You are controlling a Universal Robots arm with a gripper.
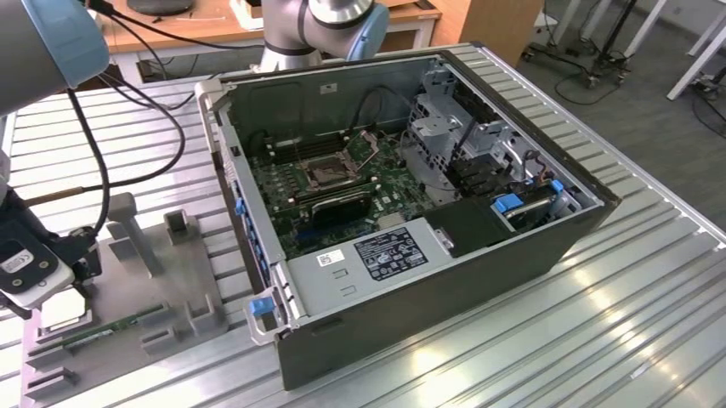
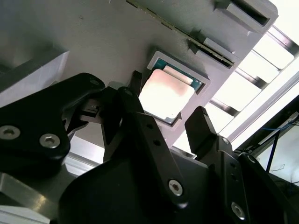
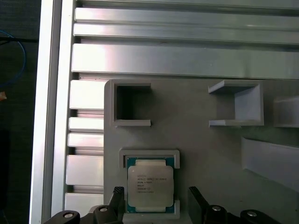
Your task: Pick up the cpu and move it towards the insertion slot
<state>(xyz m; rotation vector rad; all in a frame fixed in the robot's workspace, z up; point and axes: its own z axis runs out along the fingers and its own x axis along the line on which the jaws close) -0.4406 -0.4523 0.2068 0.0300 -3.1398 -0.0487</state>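
The cpu is a small square chip with a silvery face. It lies flat in a framed pocket of the grey tray, and in the second wrist view the cpu sits just beyond my fingers. My gripper is open, with one black finger on each side of the chip and a gap left to it. In the exterior view the gripper hangs over the tray at the far left. The insertion slot, a metal-framed square socket, lies on the green board inside the case.
The open computer case fills the middle of the slatted metal table. A green memory stick lies in the tray near the chip. Upright grey tray posts stand beside my gripper. Black cables trail over the table's far left.
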